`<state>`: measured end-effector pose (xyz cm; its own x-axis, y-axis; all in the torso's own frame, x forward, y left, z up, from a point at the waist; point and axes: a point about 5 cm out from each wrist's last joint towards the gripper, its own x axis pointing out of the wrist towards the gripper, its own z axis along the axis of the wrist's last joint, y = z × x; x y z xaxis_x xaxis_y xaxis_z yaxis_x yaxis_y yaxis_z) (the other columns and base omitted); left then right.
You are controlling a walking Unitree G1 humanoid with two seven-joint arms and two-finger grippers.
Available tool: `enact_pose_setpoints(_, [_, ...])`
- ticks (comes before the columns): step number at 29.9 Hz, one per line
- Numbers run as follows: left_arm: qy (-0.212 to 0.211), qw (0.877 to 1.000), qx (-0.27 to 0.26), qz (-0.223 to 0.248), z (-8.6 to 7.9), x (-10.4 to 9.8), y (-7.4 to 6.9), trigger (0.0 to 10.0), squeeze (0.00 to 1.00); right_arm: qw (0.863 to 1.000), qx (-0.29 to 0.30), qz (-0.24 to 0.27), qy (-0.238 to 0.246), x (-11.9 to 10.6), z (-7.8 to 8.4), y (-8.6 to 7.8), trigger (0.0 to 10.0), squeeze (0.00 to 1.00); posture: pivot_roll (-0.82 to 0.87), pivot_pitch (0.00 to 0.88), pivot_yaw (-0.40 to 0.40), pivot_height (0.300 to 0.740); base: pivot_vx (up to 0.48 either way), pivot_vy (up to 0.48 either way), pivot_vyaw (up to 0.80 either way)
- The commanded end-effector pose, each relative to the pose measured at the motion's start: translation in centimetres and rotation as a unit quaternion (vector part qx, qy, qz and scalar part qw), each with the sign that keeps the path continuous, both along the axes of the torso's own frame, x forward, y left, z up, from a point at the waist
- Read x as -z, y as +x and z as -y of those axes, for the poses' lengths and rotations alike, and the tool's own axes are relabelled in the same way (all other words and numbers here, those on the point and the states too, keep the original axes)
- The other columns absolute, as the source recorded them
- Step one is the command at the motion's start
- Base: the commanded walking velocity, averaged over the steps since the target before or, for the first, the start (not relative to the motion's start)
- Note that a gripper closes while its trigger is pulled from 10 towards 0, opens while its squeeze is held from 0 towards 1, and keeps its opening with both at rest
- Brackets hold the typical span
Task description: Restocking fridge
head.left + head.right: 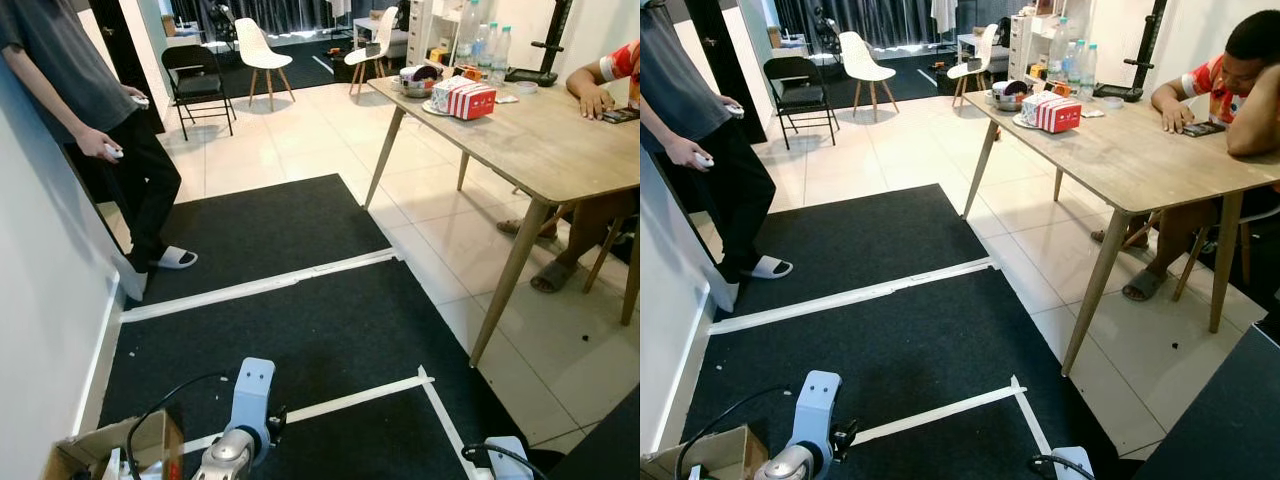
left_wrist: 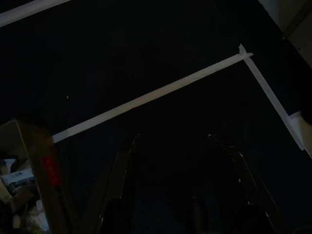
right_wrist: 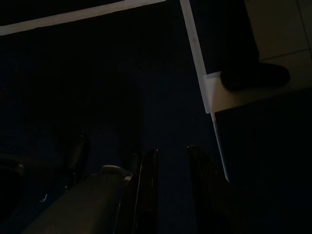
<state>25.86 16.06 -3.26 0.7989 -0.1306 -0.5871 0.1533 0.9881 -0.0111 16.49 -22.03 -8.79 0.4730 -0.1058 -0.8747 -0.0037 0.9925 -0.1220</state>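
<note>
No fridge is in sight. A cardboard box with loose packets in it stands on the black mat by my left arm; in the left wrist view the box lies beside my left gripper, which hangs open over the mat, holding nothing. My right gripper hangs low over the mat near a white tape corner, its fingers a narrow gap apart and bare. On the wooden table stand several clear bottles and red-and-white cartons.
A person stands at the left wall with a controller in each hand. Another person sits at the table's far right. Black mats with white tape lines cover the floor ahead. Chairs stand further back.
</note>
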Motion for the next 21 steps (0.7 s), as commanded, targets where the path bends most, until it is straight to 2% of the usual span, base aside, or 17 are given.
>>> enact_pose_setpoints(1, [0.006,1.000,0.003,-0.001,-0.21,0.10,-0.14,10.0,0.00,1.000,0.008,0.000,0.005,0.07,-0.22,-0.05,10.0,0.00,-0.03,0.012,0.055,0.740,0.337,0.000,0.00])
enact_pose_setpoints(21, [0.016,1.000,0.009,-0.006,-0.36,0.24,-0.20,10.0,0.00,1.000,0.015,0.016,0.016,-0.04,-0.20,0.09,10.0,0.00,-0.04,0.000,0.061,0.740,0.390,0.000,0.00])
